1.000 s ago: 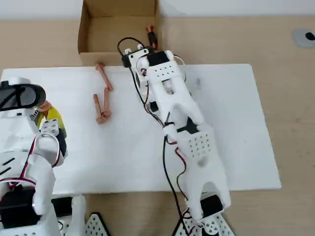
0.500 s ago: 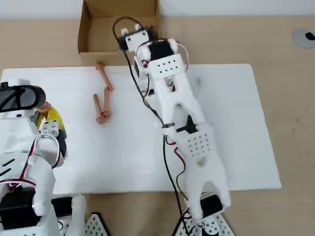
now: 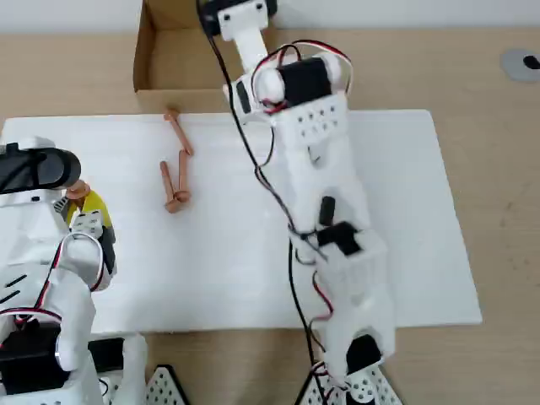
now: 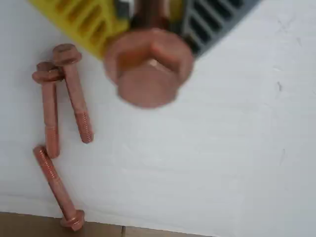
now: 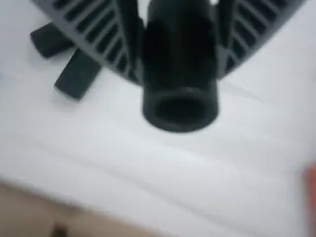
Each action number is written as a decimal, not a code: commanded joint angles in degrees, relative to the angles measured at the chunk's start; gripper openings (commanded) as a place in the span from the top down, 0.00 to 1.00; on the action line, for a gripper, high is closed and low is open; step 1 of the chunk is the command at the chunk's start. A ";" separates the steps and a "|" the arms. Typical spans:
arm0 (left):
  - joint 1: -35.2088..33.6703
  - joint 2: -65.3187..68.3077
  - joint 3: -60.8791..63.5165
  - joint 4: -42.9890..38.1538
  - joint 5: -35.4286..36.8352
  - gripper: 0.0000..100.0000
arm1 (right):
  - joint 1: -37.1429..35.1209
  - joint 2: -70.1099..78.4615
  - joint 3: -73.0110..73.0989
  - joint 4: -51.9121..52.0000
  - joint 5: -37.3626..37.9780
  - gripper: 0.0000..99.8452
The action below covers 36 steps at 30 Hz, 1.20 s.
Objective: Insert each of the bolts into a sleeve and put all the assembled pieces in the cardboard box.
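My left gripper [image 4: 148,17] is clenching a copper bolt [image 4: 148,66], whose head is sticking out past the fingers. It is hanging well away from the cardboard box [image 3: 145,67], out beyond the box's front left corner and above the white board [image 3: 405,219]. One loose bolt [image 3: 178,132] is lying on that board just in front of the box's front wall. A pair of bolts [image 3: 166,181] is lying a little farther from the box, side by side with their heads touching.

My right gripper [image 5: 180,44] is grasping a black sleeve [image 5: 180,98], open end outward. My right arm [image 3: 325,186] is lying stretched toward the box, its wrist hanging over the open top. Two loose sleeves [image 5: 74,74] are lying on a white surface; I cannot tell where they are relative to the box.
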State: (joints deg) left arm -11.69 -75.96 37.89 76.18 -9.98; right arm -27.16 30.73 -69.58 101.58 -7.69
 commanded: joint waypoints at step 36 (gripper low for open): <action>0.70 -4.09 -8.35 -7.21 6.07 0.99 | -6.64 -82.51 92.88 -27.43 -3.16 0.99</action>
State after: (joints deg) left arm -11.69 -77.80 32.09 70.46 -7.78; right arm -33.14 -46.64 14.73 81.63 -10.59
